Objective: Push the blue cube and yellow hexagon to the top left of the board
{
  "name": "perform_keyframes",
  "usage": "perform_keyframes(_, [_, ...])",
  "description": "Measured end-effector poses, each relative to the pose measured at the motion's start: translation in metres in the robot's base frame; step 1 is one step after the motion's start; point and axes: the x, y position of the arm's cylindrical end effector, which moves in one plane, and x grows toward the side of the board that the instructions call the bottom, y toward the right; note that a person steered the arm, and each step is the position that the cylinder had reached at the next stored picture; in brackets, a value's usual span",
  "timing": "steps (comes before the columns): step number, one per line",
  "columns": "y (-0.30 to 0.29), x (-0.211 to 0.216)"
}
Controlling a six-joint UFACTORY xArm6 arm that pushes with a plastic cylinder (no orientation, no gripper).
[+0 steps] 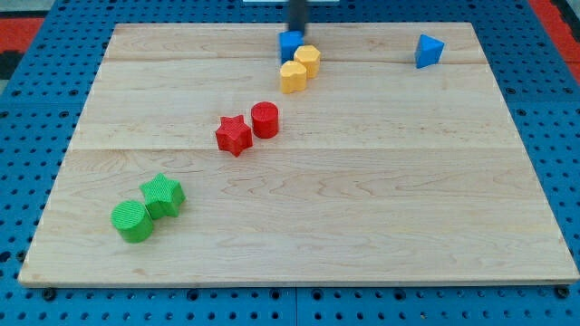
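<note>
The blue cube [289, 45] sits near the view's top, just left of centre, on the wooden board [362, 208]. Two yellow blocks touch it: a yellow hexagon [308, 60] at its lower right and another yellow block [293, 77] just below. My tip [297, 31] comes down from the view's top and stands right behind the blue cube, at its upper right edge, apparently touching it.
A blue triangle block [429, 50] lies at the top right. A red star [234, 135] and a red cylinder [265, 119] sit mid-board. A green star [164, 195] and a green cylinder [133, 221] sit at the lower left.
</note>
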Motion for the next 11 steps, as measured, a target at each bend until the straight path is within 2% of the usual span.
perform_keyframes(2, [0.05,0.016])
perform_keyframes(3, [0.106,0.036])
perform_keyframes(4, [0.095,0.057])
perform_keyframes(6, [-0.123,0.041])
perform_keyframes(8, [-0.124,0.034])
perform_keyframes(9, [-0.178,0.034])
perform_keyframes(10, [-0.146,0.051])
perform_keyframes(11, [-0.148,0.114])
